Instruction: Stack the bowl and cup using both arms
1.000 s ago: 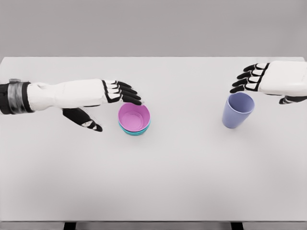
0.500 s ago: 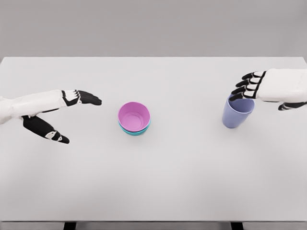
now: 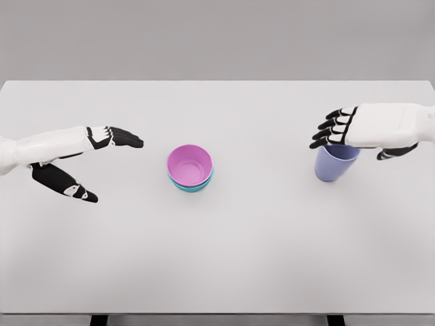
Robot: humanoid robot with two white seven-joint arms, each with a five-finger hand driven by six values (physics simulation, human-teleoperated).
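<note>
Nearest the camera lies a broad bare stretch of the white worktop (image 3: pixel 217 258). Further in, at the left, the left hand (image 3: pixel 75 159) hovers above the surface with its black fingers (image 3: pixel 122 139) stretched out straight and the thumb hanging lower and apart; it holds nothing and stands well apart from the bowls.

Near the middle of the worktop sits the pink bowl (image 3: pixel 190 165), nested inside the teal bowl (image 3: pixel 192 185), of which only a thin rim shows along the near edge. Both stand upright, mouths facing up.

Over to the right, at about the same depth, the lavender cup (image 3: pixel 334 165) stands upright on the worktop, well apart from the bowl stack. The right hand (image 3: pixel 370 127) is spread over the cup's mouth, covering the far part of its rim. Its fingers (image 3: pixel 329 125) are loosely extended past the cup's left side, and its thumb shows beyond the cup's right side. Whether the hand touches the rim cannot be told; it is not closed around the cup.
</note>
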